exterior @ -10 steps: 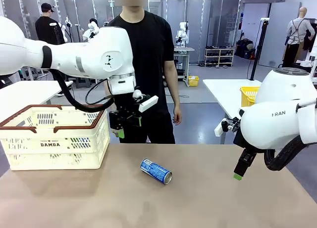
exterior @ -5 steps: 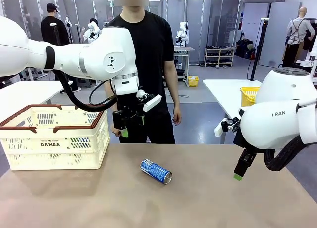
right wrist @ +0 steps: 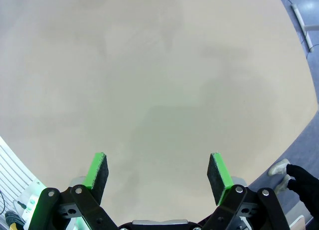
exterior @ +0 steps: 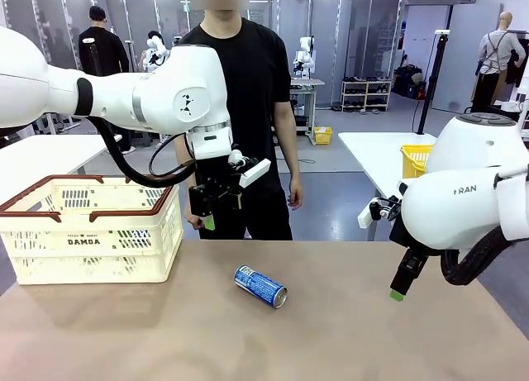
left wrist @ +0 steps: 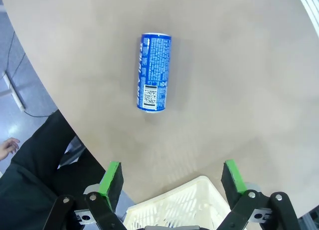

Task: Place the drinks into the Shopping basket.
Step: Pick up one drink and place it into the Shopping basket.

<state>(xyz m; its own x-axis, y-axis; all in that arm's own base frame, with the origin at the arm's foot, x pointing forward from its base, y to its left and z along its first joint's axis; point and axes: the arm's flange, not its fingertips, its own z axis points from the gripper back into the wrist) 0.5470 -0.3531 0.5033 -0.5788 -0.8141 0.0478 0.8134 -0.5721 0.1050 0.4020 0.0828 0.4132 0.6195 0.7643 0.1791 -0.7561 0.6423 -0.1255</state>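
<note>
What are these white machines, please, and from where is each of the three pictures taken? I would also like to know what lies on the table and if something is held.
They are two robot arms at a brown table. The front view looks across it at a person standing opposite. The other two come from cameras on each wrist, looking down past the green-tipped fingers. The left hand hangs open above the table beside the cream shopping basket. The right hand is open over bare table. One blue drink can lies on its side near the middle. Nothing is held.
</note>
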